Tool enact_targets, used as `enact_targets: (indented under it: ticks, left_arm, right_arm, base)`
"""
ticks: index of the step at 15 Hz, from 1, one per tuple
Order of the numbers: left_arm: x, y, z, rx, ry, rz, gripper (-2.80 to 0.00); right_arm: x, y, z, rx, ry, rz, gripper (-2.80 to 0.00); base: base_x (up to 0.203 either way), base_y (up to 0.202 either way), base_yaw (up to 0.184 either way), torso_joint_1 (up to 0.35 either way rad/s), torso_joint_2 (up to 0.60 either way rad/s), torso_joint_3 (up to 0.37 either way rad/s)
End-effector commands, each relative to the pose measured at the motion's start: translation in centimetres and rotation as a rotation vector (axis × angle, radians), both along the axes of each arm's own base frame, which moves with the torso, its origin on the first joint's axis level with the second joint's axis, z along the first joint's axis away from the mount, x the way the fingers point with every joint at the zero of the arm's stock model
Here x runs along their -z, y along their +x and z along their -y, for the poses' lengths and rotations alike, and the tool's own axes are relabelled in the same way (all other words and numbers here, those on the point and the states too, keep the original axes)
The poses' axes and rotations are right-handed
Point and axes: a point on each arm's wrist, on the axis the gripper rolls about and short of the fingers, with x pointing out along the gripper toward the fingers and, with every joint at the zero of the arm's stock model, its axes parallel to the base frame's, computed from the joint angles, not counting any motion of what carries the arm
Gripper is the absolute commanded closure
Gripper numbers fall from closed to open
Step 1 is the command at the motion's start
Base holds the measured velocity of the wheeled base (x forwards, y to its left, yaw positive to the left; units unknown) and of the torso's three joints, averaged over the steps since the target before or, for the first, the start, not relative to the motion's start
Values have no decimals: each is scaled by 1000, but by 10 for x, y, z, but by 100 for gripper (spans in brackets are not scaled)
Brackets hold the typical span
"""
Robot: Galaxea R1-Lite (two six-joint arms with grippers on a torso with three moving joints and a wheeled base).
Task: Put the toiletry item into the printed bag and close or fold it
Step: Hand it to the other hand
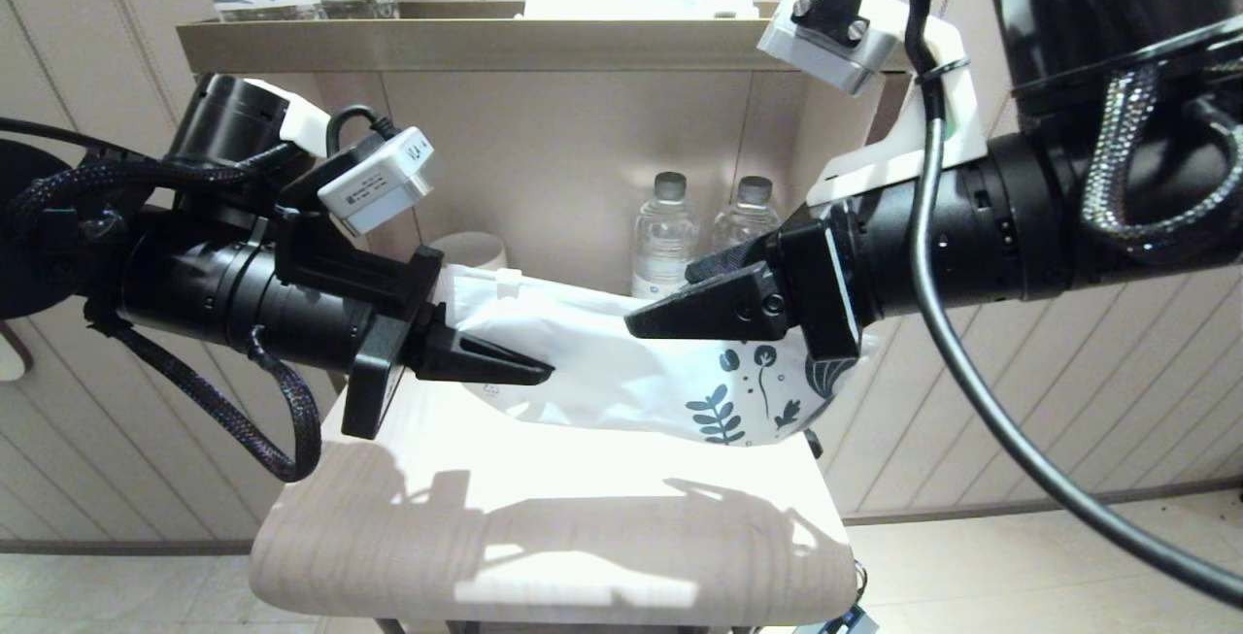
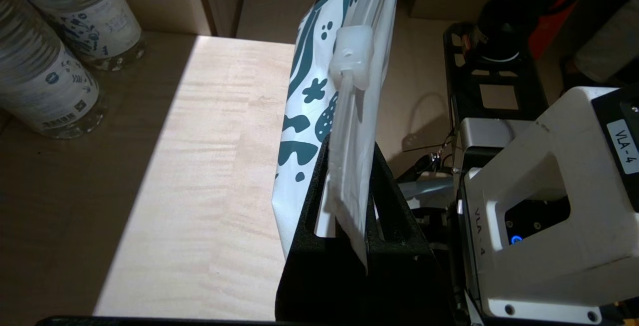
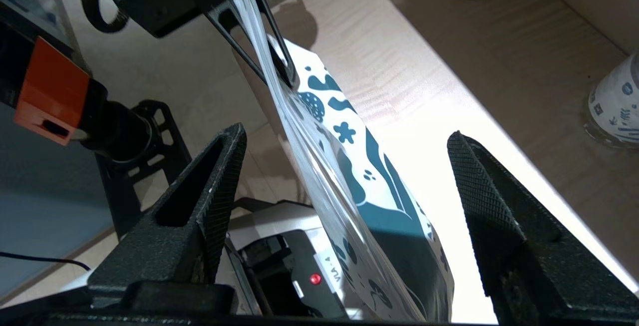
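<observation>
Head view
- Bag: the printed bag [image 1: 621, 372] hung in the air above the small pale wooden table [image 1: 544, 537], held lengthwise between the two arms, leaf prints toward the robot's right.
- Left gripper [image 1: 529, 369]: pinched onto the plain end of the bag.
- Right gripper [image 1: 651, 323]: at the printed end, fingers reaching over the bag's upper edge; its grip could not be judged from here.
- Toiletry item: not visible on the table or anywhere else; likely already inside the bag, though the pouch did not show it.
- Room: panelled walls, a niche with two clear water bottles [image 1: 704, 226] and a white cup [image 1: 471, 250] behind the bag, and a shelf [image 1: 466, 42] above.

Left wrist view
- Grip: the left gripper's fingers [image 2: 314, 191] were clamped on the bag's edge strip, the bag standing on edge.
- Closure: a white slider clip [image 2: 352, 56] sat on the seam, away from the fingers; I judged the closing to be under way, not finished.
- Surface: light wood table in a patch of sun, two patterned bottles [image 2: 60, 51] at its far side.

Right wrist view
- Grip: the right gripper's fingers [image 3: 219, 186] stood wide apart, the bag passing between them without being held.
- Left to do: close on the seam and run or fold it closed.
</observation>
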Motion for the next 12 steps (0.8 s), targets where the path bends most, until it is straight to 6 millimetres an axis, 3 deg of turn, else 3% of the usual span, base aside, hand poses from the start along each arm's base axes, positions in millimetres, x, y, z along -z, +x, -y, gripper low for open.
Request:
enact_targets:
  ticks: [1,5,6,12]
  left_arm:
    - [-1,-1,0,5,-3,4,0]
    - [0,0,0,5,-1,3,0]
    - [0,-1,0,5,-1,3,0]
    - [0,-1,0,6,-3,4,0]
  right_arm:
    - [9,2,-1,-9,-31,-15,-280]
    - [22,5,-3,-33,-74,-25,-280]
    - [24,4,-3,-41,-86,-15,0]
    - [20,3,-2,-47,-80,2,0]
  base:
    - [0,0,0,0,0,0]
    - [0,0,0,0,0,0]
    - [0,0,0,0,0,0]
    - [0,0,0,0,0,0]
